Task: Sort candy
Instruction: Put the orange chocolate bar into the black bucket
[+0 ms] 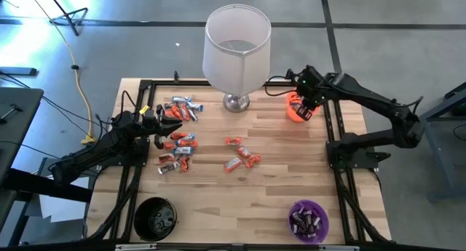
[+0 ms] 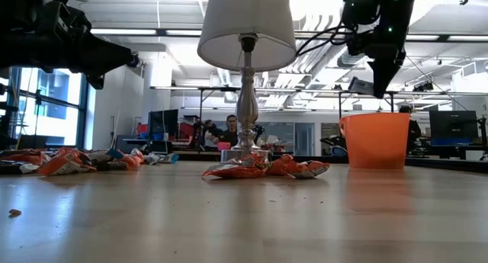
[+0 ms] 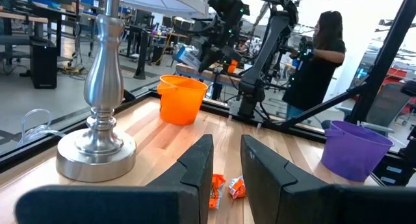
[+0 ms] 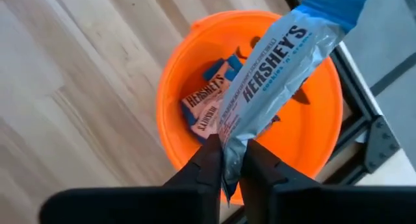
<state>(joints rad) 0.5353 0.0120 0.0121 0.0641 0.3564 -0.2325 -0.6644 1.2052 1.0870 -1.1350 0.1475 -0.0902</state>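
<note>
Right jaws [image 4: 232,160] pinch silvery candy bar [image 4: 273,74] above orange bowl [image 4: 170,136] | left jaws [image 3: 225,160] narrow

Three bowls sit on the surface [image 1: 277,207]: one orange [image 1: 299,109], one purple [image 1: 309,220], one black [image 1: 154,218]. There is one lamp [image 1: 237,51]. Loose candy [image 1: 178,145] runs to roughly twenty pieces in three clusters; exact count unclear.

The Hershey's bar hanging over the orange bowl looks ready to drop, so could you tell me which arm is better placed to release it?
Right. The right gripper already pinches the Hershey's bar directly above the orange bowl; the left gripper is across the table.
</note>
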